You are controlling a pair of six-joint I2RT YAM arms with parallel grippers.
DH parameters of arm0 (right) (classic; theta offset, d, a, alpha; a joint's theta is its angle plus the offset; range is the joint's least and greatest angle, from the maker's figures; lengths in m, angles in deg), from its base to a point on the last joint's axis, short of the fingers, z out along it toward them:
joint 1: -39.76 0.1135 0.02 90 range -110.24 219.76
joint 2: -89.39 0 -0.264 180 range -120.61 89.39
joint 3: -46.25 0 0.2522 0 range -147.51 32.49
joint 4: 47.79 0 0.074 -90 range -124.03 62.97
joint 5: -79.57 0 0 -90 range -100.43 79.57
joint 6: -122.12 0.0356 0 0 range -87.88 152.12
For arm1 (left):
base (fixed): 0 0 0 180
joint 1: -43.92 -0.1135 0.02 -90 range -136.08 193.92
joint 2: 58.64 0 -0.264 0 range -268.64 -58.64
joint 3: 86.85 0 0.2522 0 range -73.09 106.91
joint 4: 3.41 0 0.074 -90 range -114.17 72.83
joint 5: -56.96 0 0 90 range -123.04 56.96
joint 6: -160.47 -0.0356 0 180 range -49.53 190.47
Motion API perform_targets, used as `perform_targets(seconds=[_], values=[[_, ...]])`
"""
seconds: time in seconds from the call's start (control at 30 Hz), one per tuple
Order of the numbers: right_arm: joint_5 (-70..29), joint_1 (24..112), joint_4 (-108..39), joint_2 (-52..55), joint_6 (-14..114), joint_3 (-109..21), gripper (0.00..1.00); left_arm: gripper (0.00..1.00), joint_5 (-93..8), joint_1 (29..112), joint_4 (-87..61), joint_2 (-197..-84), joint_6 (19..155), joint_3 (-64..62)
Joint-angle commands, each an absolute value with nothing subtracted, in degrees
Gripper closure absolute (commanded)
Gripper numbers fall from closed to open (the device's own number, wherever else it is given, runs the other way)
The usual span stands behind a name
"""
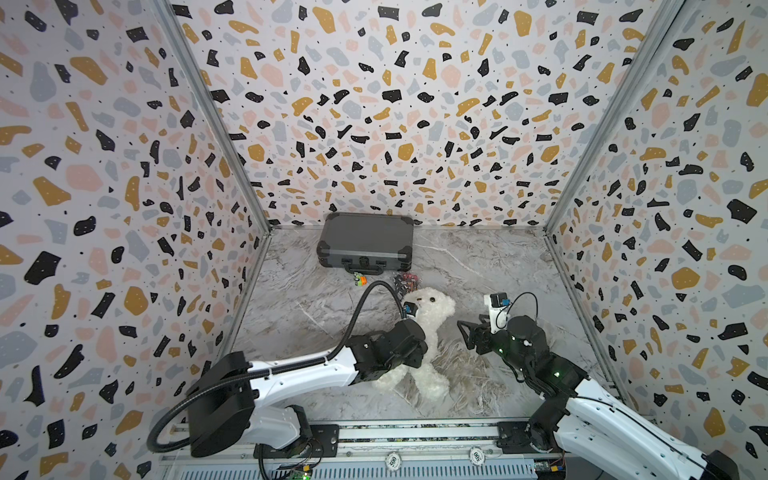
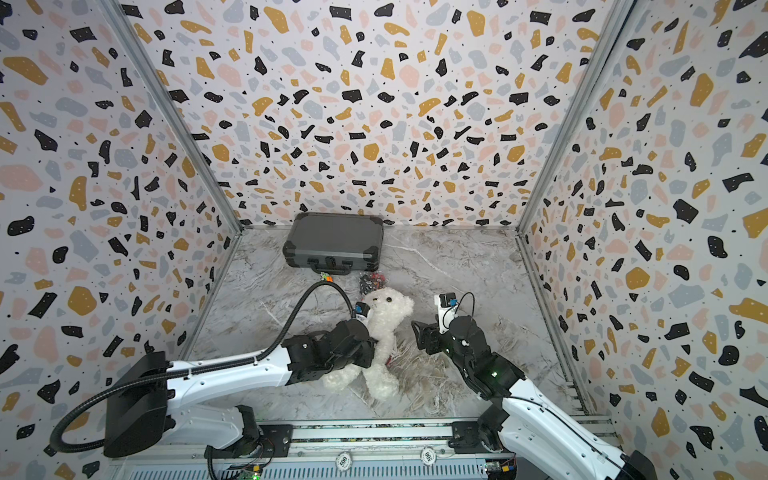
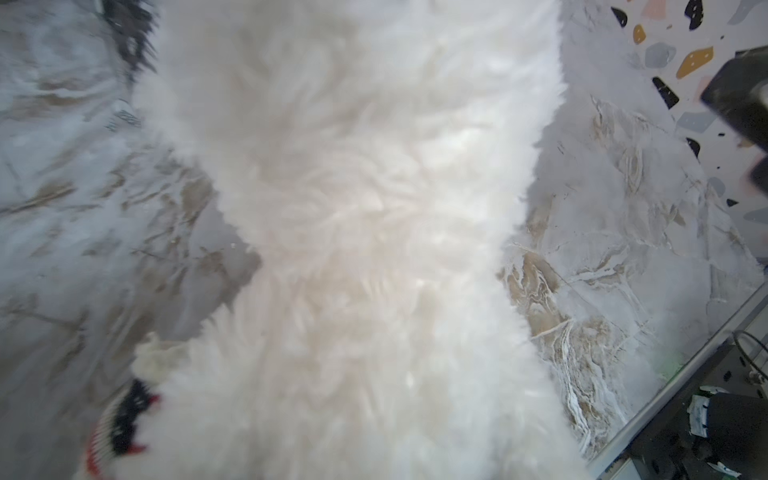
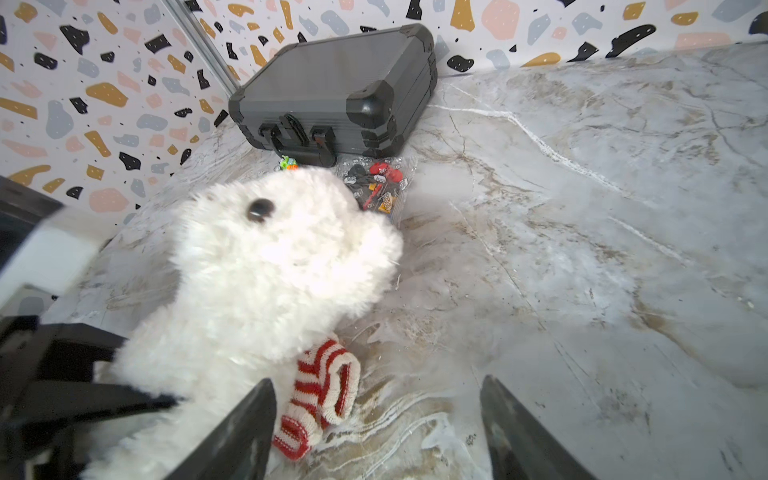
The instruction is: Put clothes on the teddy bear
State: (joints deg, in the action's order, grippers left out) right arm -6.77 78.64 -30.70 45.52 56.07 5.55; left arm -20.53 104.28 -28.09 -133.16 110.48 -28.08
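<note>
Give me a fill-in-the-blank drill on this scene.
1. The teddy bear is ___ in colour.
2. The grey case behind it is ___, not open.
3. The knitted garment beside it has white and ___ stripes.
4. The right gripper stands ___ and empty.
Missing: white; closed; red; open

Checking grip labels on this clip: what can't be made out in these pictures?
left gripper: whether it is shut on the teddy bear; its wrist covers the jaws in both top views, and fur fills the left wrist view.
striped knit garment: full shape; the bear hides part of it in the right wrist view.
bag of small parts: contents too small.
</note>
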Motion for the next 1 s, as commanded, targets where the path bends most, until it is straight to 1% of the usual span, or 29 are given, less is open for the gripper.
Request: perform_targets(seconds=[0.0,0.07,0.23,0.37,0.57,0.73,0.97], values=[[-11.44,78.52,-31.65,37.95,52.99,2.03,0.24,0.71,-19.68,100.8,-28.92,-125.8,109.23,-31.19],[-14.16,78.8,-33.1,33.35,52.46,0.6,0.26,0.72,-19.58,98.85,-30.5,-121.35,109.1,-33.37],[-15.31,81.38,-35.96,23.02,50.23,-3.99,0.26,0.72,-16.43,94.99,-37.03,-110.83,109.1,-37.02],[-16.68,83.62,-37.14,14.77,48.57,-8.33,0.27,0.72,-16.29,92.51,-38.99,-105.63,109.05,-39.23],[-19.44,84.5,-38.33,4.81,47.83,-12.1,0.3,0.72,-17.06,91.77,-38.5,-104.17,109.23,-41.72],[-18.77,84.5,-40.15,3.18,48.44,-10.8,0.33,0.72,-16.87,91.43,-38.35,-103.38,109.11,-42.33],[-19.09,84.5,-41.92,-0.26,49.4,-9.64,0.44,0.71,-16.86,90.93,-37.94,-104.08,108.96,-42.33]])
